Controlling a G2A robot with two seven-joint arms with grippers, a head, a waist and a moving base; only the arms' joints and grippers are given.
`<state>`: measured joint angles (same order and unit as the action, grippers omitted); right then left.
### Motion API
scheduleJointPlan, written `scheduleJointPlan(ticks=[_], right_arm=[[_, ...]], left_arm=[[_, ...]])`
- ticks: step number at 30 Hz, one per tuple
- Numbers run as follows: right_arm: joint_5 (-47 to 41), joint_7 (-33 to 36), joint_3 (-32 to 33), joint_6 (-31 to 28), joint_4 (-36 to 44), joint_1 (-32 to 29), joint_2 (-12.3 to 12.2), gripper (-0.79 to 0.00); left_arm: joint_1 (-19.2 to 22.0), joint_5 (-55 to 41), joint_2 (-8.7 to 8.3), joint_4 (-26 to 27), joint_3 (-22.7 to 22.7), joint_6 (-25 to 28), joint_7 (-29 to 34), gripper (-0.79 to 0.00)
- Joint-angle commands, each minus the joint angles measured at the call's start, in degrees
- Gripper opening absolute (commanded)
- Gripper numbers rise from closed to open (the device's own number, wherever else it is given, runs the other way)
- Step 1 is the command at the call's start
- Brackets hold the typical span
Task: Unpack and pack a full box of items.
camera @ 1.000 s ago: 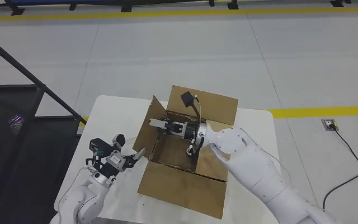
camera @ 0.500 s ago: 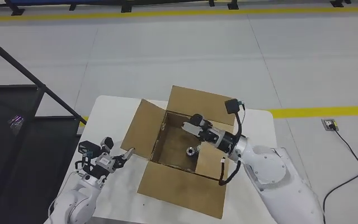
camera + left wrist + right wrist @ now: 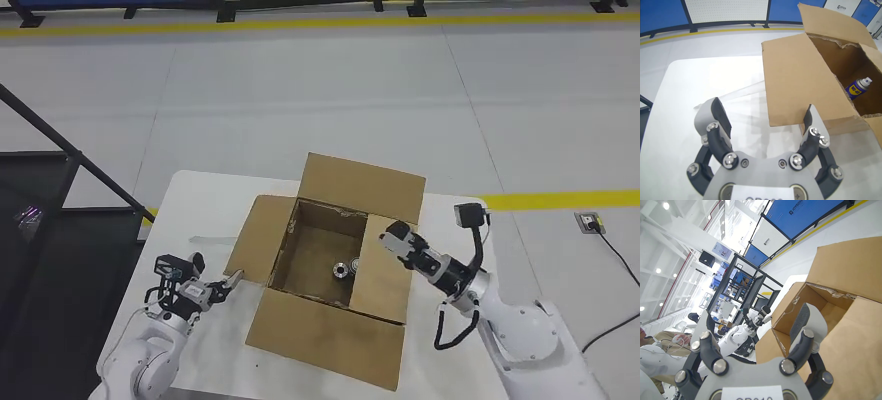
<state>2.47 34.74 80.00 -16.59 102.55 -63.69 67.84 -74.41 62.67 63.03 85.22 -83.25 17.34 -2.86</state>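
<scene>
By the near left edge of the bench [image 3: 200, 205], the left gripper [image 3: 230, 282] [image 3: 762, 103] hovers low over the white top. Its jaws are spread wide with nothing between them. One fingertip is just beside the near corner of the box's left flap; whether they touch cannot be told. The cardboard box [image 3: 322, 335] [image 3: 797, 75] [image 3: 848, 332] sits in the middle of the bench with its flaps open. A spray can [image 3: 343, 269] [image 3: 857, 88] is on the floor of the box, towards the right flap. The right gripper [image 3: 392, 232] [image 3: 755, 308] hangs above the far end of that flap, jaws apart and empty. The far flap stands up behind the opening.
</scene>
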Motion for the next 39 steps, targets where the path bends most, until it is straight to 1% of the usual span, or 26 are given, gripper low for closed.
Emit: scheduleJointPlan(ticks=[1,5,8,11,18,20,23,26,29,32,39], right_arm=[[-1.11,-0.41,1.51,-0.11,-0.26,-0.80,-0.17,0.000],[-2.84,-0.35,3.59,0.66,-0.32,-2.45,-0.47,0.000],[-2.84,-0.35,3.59,0.66,-0.32,-2.45,-0.47,0.000],[-2.84,-0.35,3.59,0.66,-0.32,-2.45,-0.47,0.000],[-3.36,-0.64,3.19,0.47,-0.21,-2.92,-0.44,0.000],[-3.81,-1.42,3.87,-0.52,-0.42,-3.54,-0.51,0.000],[-3.85,-3.20,6.07,-1.96,-0.16,-5.69,-0.73,0.000],[-3.30,-5.01,9.07,-3.08,0.27,-8.38,-1.02,0.000],[-4.53,-6.73,11.49,-3.47,0.89,-10.84,-1.17,0.000],[-4.53,-6.73,11.49,-3.47,0.89,-10.84,-1.17,0.000],[-4.53,-6.73,11.49,-3.47,0.89,-10.84,-1.17,0.000]], left_arm=[[0.02,-0.14,0.06,-0.38,0.06,0.06,-0.30,0.000],[-0.54,-0.60,0.08,0.59,-0.50,0.34,-0.98,0.000],[-1.51,-0.65,0.06,3.25,-1.27,0.02,-1.94,0.000],[-2.96,0.13,-0.01,7.25,-2.29,-0.62,-3.08,0.000],[-6.85,2.29,-0.47,19.67,-5.49,1.78,-3.65,0.000],[-7.52,2.10,-0.48,22.76,-5.48,2.53,-3.26,0.000],[-7.32,1.58,-0.42,25.63,-4.22,3.95,-1.27,0.000],[-5.29,-1.57,-0.19,26.43,-1.68,5.32,2.24,0.000],[-1.93,-5.79,0.13,25.87,1.76,6.71,7.45,0.000],[2.61,-10.39,0.32,24.34,5.74,9.26,17.32,0.000],[2.61,-10.39,0.32,24.34,5.74,9.26,17.32,0.000]])
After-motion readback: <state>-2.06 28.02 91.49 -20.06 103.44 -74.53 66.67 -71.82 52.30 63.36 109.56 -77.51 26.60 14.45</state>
